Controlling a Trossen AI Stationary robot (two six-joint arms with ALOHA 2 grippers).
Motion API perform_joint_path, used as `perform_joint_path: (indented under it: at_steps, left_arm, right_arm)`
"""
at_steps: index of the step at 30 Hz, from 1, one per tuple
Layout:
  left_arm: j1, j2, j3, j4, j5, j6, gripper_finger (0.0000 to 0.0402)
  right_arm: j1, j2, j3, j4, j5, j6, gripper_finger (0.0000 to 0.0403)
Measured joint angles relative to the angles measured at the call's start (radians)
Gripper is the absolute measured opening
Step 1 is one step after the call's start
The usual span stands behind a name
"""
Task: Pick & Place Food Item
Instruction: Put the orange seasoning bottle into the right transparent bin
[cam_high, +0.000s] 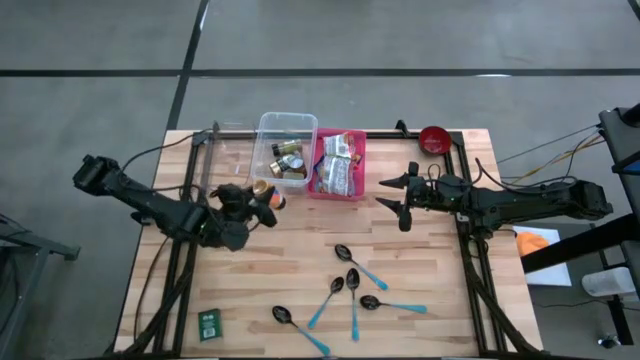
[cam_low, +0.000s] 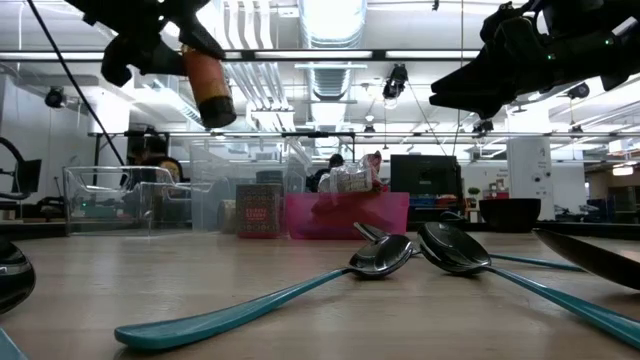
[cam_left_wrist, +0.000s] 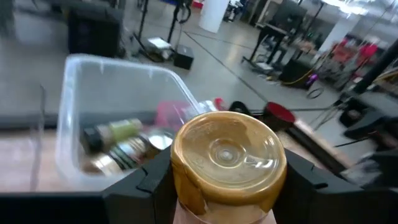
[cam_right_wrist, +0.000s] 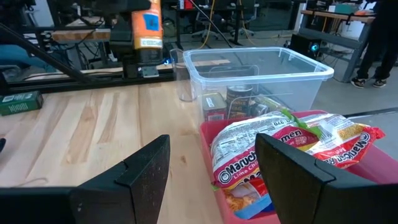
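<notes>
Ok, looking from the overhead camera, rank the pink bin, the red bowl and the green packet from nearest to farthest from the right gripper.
From the right gripper, high view:
1. Pink bin, just left of it, holding ramen packs.
2. Red bowl, at the table's far edge near the right arm.
3. Green packet, at the near left corner, clearly farthest.

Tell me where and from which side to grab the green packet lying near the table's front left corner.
Grip the green packet across its two long edges, coming straight down from above. It lies flat on the table, so no side gives a hold on its faces, and bare wood around it leaves room for both fingers. The left pincer holds a spice bottle, so the open right pincer seems the free one.
</notes>
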Motion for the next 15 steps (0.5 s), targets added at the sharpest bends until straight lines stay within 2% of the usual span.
perform_joint_path:
  at_steps: [8,12,15]
  left_arm:
    - [0.119,0.0,0.0,0.206,0.081,0.336,0.0189]
    - [0.212,0.0,0.001,0.289,0.152,0.534,0.0189]
    - [0.305,0.0,0.002,0.326,0.244,0.627,0.0189]
  right_arm:
    - [0.0,0.0,0.0,0.0,0.0,-0.001,0.0235]
    - [0.0,0.0,0.0,0.0,0.0,-0.002,0.0235]
    - [0.0,0.0,0.0,0.0,0.0,-0.001,0.0235]
